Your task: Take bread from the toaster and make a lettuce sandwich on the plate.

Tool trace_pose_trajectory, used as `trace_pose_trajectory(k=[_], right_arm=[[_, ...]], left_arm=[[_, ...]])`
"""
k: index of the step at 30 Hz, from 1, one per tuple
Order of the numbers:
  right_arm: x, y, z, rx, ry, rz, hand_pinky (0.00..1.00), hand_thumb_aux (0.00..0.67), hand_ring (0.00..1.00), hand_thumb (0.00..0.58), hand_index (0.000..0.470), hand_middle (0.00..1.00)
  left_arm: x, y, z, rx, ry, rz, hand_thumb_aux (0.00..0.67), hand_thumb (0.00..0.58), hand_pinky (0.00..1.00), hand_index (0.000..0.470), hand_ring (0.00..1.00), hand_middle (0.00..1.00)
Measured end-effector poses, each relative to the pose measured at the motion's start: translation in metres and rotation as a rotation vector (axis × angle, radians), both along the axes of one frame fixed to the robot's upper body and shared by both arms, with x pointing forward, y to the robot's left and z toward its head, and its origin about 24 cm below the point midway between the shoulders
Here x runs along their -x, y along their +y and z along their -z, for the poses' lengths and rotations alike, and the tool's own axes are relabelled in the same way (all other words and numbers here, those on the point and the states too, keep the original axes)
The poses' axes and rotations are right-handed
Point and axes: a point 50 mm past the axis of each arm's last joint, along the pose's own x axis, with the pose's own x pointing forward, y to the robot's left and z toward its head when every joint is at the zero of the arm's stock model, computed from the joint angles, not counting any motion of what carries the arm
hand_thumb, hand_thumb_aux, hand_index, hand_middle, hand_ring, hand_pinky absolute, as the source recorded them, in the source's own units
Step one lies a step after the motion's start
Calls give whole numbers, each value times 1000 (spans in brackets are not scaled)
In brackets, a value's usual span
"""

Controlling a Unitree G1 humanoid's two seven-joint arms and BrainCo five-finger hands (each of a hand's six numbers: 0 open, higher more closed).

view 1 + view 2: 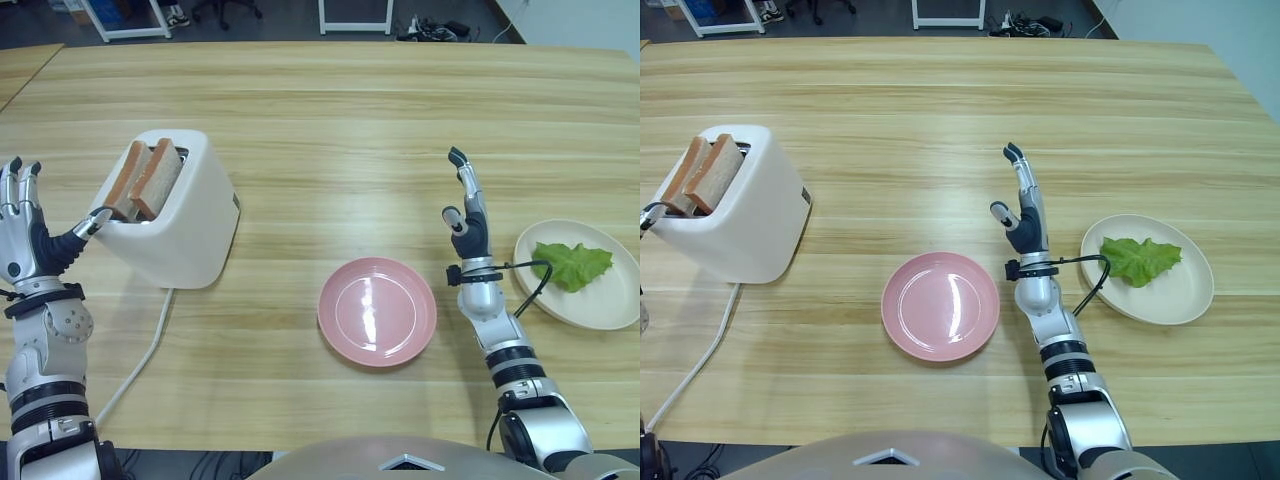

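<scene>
Left eye view first: the white boxy plastic toaster is sitting on the left side of the pale wooden counter, with two brown-crusted slices of bread poking up out of its slot, so the bread is waiting right where it has to be grabbed from. The left hand is hovering just beside the toaster, fingers pointing straight up and spread apart, holding nothing, thumb tip reaching toward the toaster's top edge. To me it's lining up for the first slice, no grasp yet. The round pink plate is lying bare in the middle, between the two hands, I'm guessing so either one can drop stuff on it. The right hand is standing upright just right of it, fingers straight and close together, thumb out, gripping nothing. Right eye view: the right hand is sitting between the pink plate and a round cream plate, touching neither, and a crinkly green lettuce leaf is lying on that cream plate, nice and handy for that hand. The bread is leaning together in the toaster. I'd say the job is only just getting going.
</scene>
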Motion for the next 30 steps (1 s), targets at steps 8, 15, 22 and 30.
trace_pose_trajectory(k=[8, 15, 22, 30], right_arm=[[0, 2, 4, 31, 12, 5, 0, 0, 0, 0, 0, 0], [0, 1, 4, 37, 11, 11, 0, 0, 0, 0, 0, 0], [1, -4, 5, 53, 13, 20, 0, 0, 0, 0, 0, 0], [1, -9, 5, 66, 14, 28, 0, 0, 0, 0, 0, 0]], left_arm=[[-19, -15, -4, 1, 53, 94, 0, 0, 0, 0, 0, 0], [-25, -20, -3, 0, 121, 129, 625, 577, 0, 439, 0, 0], [-30, -17, -2, 36, 122, 137, 436, 509, 0, 306, 0, 0], [-37, -24, 0, 72, 117, 205, 670, 580, 0, 470, 0, 0]])
